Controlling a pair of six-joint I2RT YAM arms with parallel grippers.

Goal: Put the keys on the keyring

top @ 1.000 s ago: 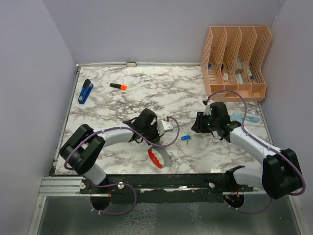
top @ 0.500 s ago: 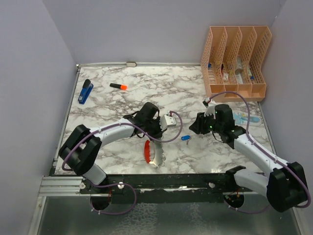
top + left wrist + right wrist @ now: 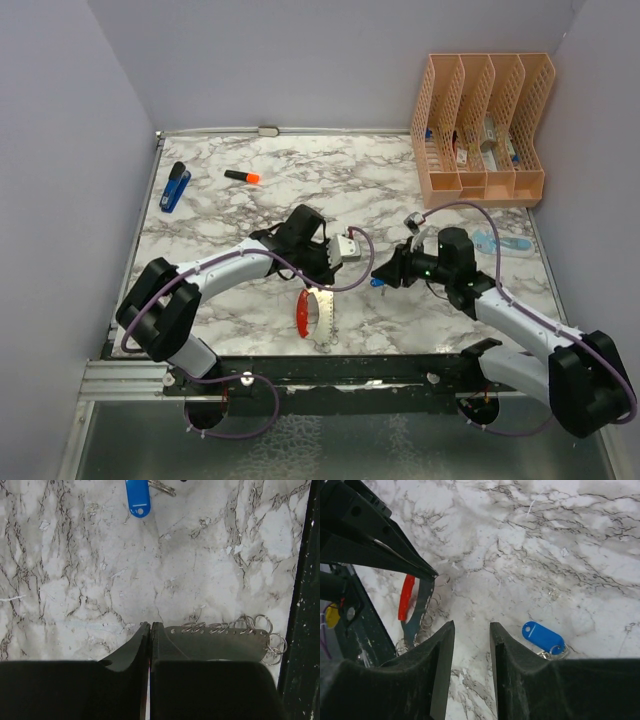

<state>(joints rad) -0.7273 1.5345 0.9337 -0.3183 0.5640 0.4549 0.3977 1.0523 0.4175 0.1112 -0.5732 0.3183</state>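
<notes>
My left gripper (image 3: 150, 626) is clenched on the keyring (image 3: 310, 313), holding it on edge at the counter's (image 3: 250, 210) 6 o'clock, its small rings dangling. The blue-headed key (image 3: 377, 282) lies flat at about 2 o'clock from it, untouched. My right gripper (image 3: 471, 626) hangs released above the counter, the key at 4 o'clock in its wrist view. I judge this to be the key pickup. Next I'd slide toward 4 o'clock, lower, and pinch the blue head.
</notes>
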